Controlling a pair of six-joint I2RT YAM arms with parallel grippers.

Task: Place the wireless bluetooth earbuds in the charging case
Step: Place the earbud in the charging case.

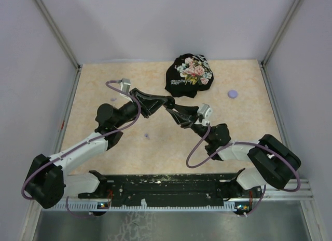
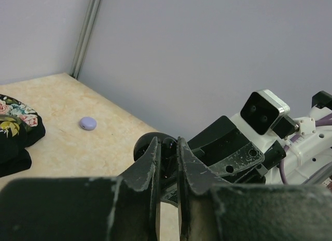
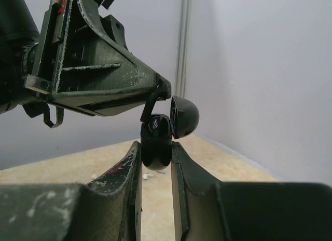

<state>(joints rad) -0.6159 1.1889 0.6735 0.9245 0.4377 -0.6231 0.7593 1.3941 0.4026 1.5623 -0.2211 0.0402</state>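
My right gripper [image 1: 177,112] [image 3: 155,145] is shut on a black charging case [image 3: 155,150] and holds it upright above the table, with its lid [image 3: 184,116] swung open. My left gripper [image 1: 170,102] [image 2: 167,143] comes in from the left. It is shut on a black earbud [image 3: 150,110] whose lower end sits at the case's open top. In the left wrist view the earbud [image 2: 173,148] shows dark between the nearly closed fingers. Small pale pieces lie on the table beyond the case.
A black floral cloth [image 1: 189,74] [image 2: 13,128] lies at the back centre. A lavender puck [image 1: 233,94] [image 2: 87,123] sits to its right. Small lavender pieces lie on the table [image 1: 147,135] [image 1: 113,99]. Grey walls enclose the table on three sides.
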